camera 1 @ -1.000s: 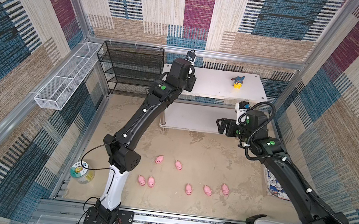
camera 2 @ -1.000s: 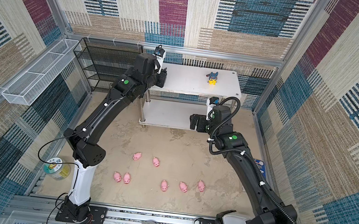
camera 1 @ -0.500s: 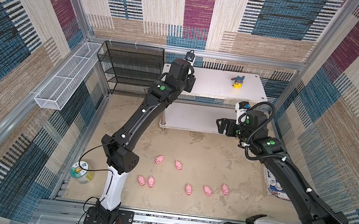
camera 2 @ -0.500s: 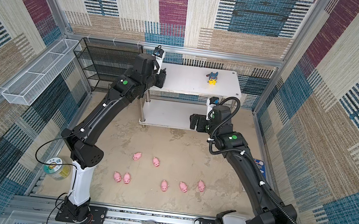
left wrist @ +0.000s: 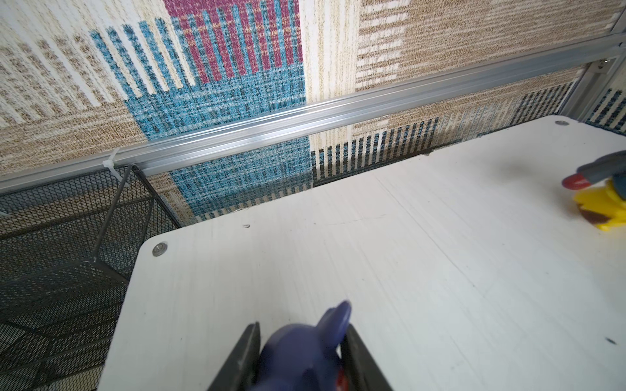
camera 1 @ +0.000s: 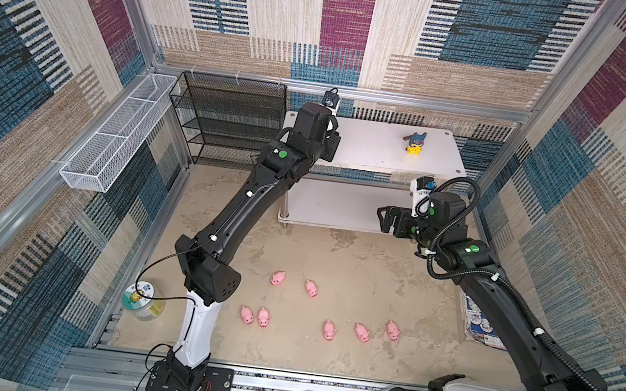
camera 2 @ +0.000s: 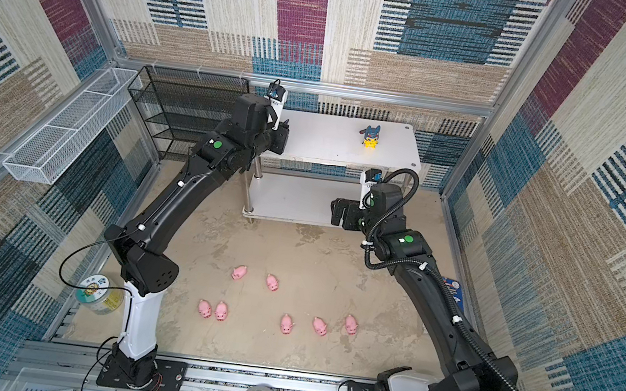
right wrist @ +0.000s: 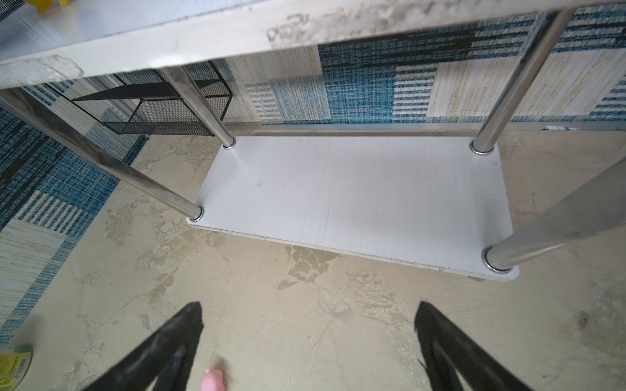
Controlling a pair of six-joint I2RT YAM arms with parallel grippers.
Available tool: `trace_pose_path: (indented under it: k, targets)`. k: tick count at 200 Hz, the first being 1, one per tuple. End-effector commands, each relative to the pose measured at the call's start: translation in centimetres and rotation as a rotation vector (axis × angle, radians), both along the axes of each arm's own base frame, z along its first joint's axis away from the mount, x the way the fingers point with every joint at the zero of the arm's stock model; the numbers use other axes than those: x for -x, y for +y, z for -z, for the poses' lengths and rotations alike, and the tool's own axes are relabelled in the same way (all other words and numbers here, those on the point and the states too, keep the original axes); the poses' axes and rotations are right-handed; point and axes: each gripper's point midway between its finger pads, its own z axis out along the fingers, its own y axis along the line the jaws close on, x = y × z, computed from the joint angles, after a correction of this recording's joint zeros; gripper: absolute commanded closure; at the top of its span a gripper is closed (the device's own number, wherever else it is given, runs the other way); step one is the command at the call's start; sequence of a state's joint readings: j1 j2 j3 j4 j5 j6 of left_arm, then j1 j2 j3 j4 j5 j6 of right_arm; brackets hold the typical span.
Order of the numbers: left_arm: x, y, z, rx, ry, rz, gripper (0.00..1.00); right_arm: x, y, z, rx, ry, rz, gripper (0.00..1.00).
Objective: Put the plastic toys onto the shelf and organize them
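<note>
The white shelf (camera 1: 373, 146) stands at the back, with a yellow figurine in a dark blue hood (camera 1: 415, 143) near the right end of its top tier. My left gripper (left wrist: 301, 330) hovers over the left end of that tier (left wrist: 372, 254), shut on a second blue-hooded figurine (left wrist: 305, 348). In both top views the wrist hides this toy. Several pink pigs (camera 1: 311, 288) lie on the floor in front. My right gripper (right wrist: 308, 315) hangs open and empty before the lower tier (right wrist: 355, 196), well clear of the pigs.
A black mesh rack (camera 1: 230, 121) stands left of the shelf. A white wire basket (camera 1: 114, 133) hangs on the left wall. A green-lidded jar (camera 1: 142, 301) sits beside the left arm's base, and a printed packet (camera 1: 481, 326) lies by the right wall.
The left arm's elbow has drifted slightly while its gripper stays over the shelf's left end. The right arm has not moved.
</note>
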State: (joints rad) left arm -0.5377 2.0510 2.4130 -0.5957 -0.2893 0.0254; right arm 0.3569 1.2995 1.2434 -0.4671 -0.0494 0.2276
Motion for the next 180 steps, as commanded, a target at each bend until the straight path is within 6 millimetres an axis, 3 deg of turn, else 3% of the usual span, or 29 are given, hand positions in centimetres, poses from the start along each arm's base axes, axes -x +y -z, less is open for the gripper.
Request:
trace_pose_path:
  k: [1, 99, 119, 140, 180]
  targets:
    - [0.14, 0.24, -0.40, -0.007, -0.013, -0.002, 0.57, -0.46, 0.12, -1.14, -0.017, -0.039, 0.003, 0.00]
    - [0.26, 0.32, -0.65, -0.009, -0.025, 0.000, 0.49, -0.45, -0.19, -1.30, -0.007, -0.044, 0.015, 0.00]
    - [0.25, 0.36, -0.69, -0.010, -0.026, -0.002, 0.50, -0.49, -0.14, -1.36, -0.008, -0.045, 0.015, 0.00]
    - [0.26, 0.40, -0.78, -0.013, -0.026, -0.004, 0.61, -0.43, 0.00, -1.31, -0.010, -0.042, 0.008, 0.00]
    - [0.45, 0.41, -1.08, -0.011, -0.028, 0.003, 0.56, -0.48, 0.00, -1.52, -0.011, -0.044, 0.007, 0.00]
